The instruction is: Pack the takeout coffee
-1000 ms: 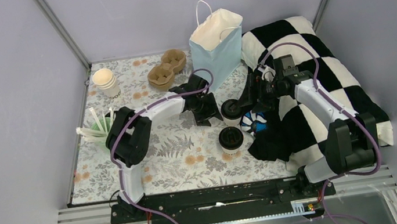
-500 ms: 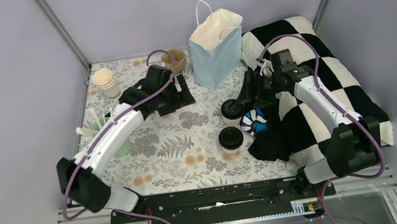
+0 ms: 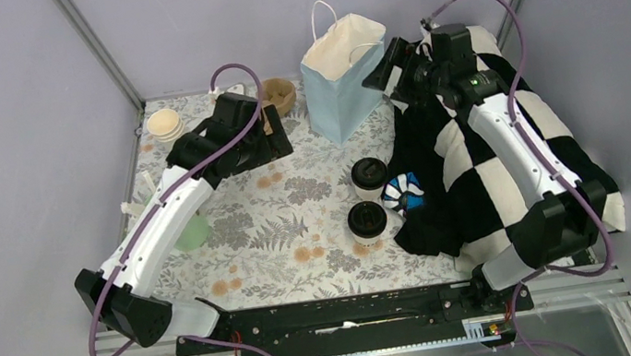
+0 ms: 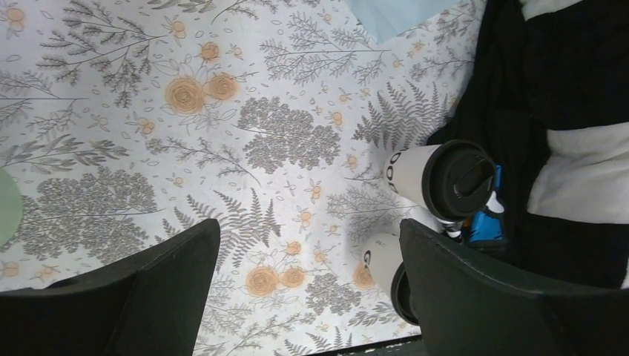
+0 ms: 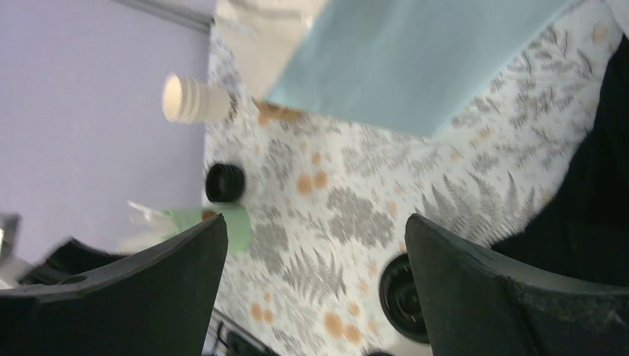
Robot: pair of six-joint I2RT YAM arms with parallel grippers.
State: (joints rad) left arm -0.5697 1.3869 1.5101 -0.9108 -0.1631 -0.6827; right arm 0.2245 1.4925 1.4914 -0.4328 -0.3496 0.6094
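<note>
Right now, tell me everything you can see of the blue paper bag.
The blue bag is made of light blue paper, with a pale cream inside and thin white cord handles. It stands upright, mouth open, at the far edge of the floral table, between the cardboard cup carrier and the checkered blanket. The open right hand hovers by its top corner on the blanket side. I cannot tell whether the hand or the blanket touches the bag. Its contents are not visible.

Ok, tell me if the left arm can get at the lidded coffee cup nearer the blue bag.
Probably yes. The left gripper is open, and only bare floral tablecloth lies between it and that cup. The second lidded cup and the checkered blanket sit close beside it, so the approach is tight.
</note>
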